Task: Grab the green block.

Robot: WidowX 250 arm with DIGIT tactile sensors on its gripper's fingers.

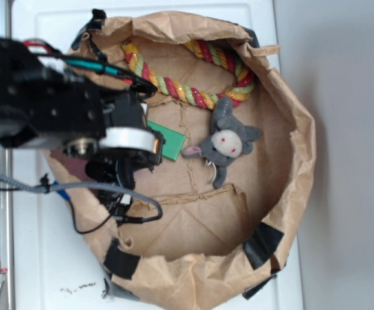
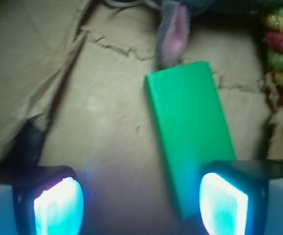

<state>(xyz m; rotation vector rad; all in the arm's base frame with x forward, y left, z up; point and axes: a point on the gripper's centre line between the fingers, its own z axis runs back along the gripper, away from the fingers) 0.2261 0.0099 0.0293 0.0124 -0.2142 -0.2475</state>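
Currently the gripper [image 2: 141,203] is spread wide, holding nothing. The green block [image 2: 190,132] lies off-centre, under the right-hand finger in the wrist view, long axis running ahead toward the plush mouse [image 1: 228,143].

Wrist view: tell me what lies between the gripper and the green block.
Nothing. In the wrist view the open gripper already overlaps the green block; only bare brown paper lies beside it.

White table top [image 1: 342,129]: bears rolled-down brown paper bag [image 1: 290,110], black-taped, and scattered dark crumbs [image 1: 77,289] by its near edge.
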